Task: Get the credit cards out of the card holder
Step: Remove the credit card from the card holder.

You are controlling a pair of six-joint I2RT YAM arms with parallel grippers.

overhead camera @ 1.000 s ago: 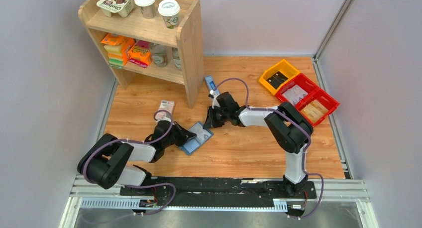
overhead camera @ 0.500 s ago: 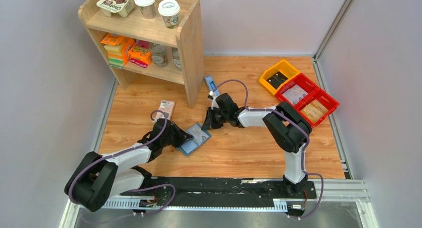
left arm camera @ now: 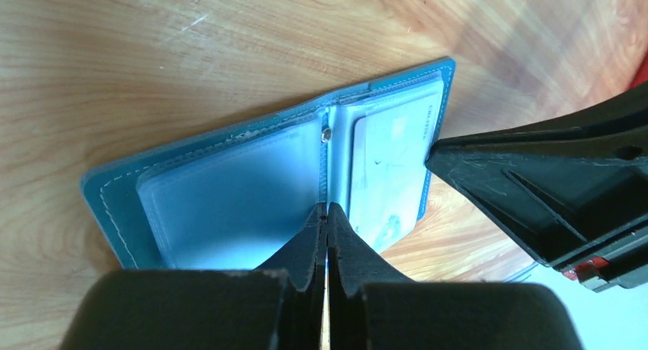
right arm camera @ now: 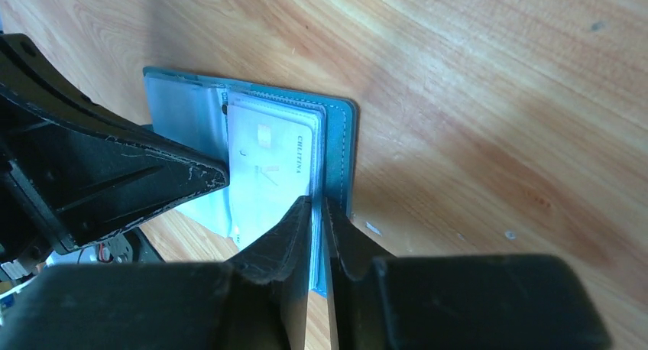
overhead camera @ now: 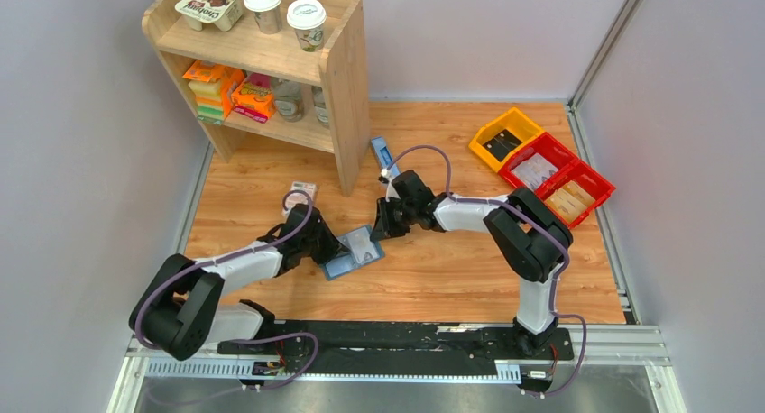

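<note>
Card holder (left arm camera: pixel 229 189) touching left gripper (left arm camera: pixel 327 209), right gripper (right arm camera: pixel 317 202)

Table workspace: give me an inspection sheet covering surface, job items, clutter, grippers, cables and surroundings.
Surface: wood-grain tabletop, a few small pale specks near the holder.
Job's things: teal-blue fabric card holder lying open and flat; white card in one pocket.
Clutter: narrow blue-and-white box; pink-and-white flat pack.
Grippers: left gripper shut, tips at the holder's spine; right gripper closed on the holder's card-side edge.
Cables: purple cables looping along both arms.
Surroundings: wooden shelf unit holding cups and packets; yellow bin and red bins; grey walls.
</note>
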